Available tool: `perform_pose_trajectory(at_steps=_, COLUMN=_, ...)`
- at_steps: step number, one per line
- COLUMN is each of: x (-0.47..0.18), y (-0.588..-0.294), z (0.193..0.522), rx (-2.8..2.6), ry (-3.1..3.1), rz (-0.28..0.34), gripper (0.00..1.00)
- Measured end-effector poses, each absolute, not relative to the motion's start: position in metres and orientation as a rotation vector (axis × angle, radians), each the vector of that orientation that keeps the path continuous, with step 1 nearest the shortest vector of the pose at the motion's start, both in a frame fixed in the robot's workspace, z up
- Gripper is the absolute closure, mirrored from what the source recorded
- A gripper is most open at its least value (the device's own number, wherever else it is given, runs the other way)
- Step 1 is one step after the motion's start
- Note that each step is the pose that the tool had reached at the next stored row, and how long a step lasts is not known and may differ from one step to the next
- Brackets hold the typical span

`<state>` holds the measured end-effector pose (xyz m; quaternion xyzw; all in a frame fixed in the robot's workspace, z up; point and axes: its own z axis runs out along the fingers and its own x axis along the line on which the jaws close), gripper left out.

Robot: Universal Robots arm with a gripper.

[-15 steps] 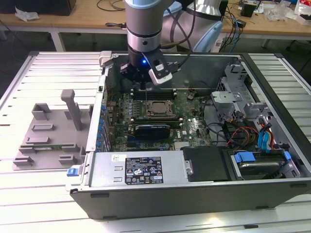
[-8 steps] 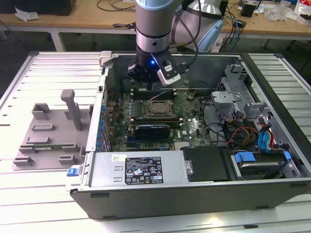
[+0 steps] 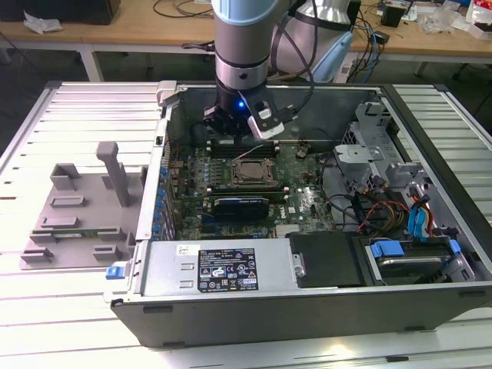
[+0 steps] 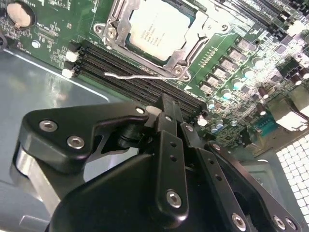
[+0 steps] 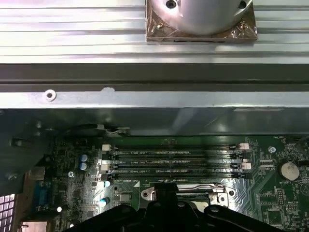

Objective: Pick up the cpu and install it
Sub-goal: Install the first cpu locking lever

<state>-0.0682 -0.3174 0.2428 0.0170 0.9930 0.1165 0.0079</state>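
Silver-grey and shiny, the cpu [image 4: 157,29] lies flat inside the metal frame of the socket [image 4: 186,58] on the green motherboard [image 4: 231,29], deep in the open computer case [image 3: 307,304]. The black tool [image 4: 175,113] hangs just beside it over the dark memory slots [image 4: 111,67], apart from the chip. Its fingers are drawn together with nothing between them. I'd say the carrying is done and the placing step is at its end, as the chip seems to sit square in its seat. A thin wire lever [image 4: 140,76] stands up from the socket's corner, out over the memory slots. I can't tell whether the frame is latched. Any further move calls for a clean line past that lever and no sideways nudge on the chip. The grey tray [image 3: 77,207] sits on the table [image 3: 46,323], well apart.
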Motion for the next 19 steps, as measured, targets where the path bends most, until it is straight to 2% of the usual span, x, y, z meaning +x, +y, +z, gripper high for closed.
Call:
perform_pose_trajectory(at_steps=7, x=-0.067, y=-0.317, z=0.234, rx=0.284, ry=3.074, rz=0.360, gripper=0.89)
perform_pose_trajectory(at_steps=19, x=-0.053, y=-0.309, z=0.224, rx=0.369, ry=3.059, rz=0.355, gripper=0.89)
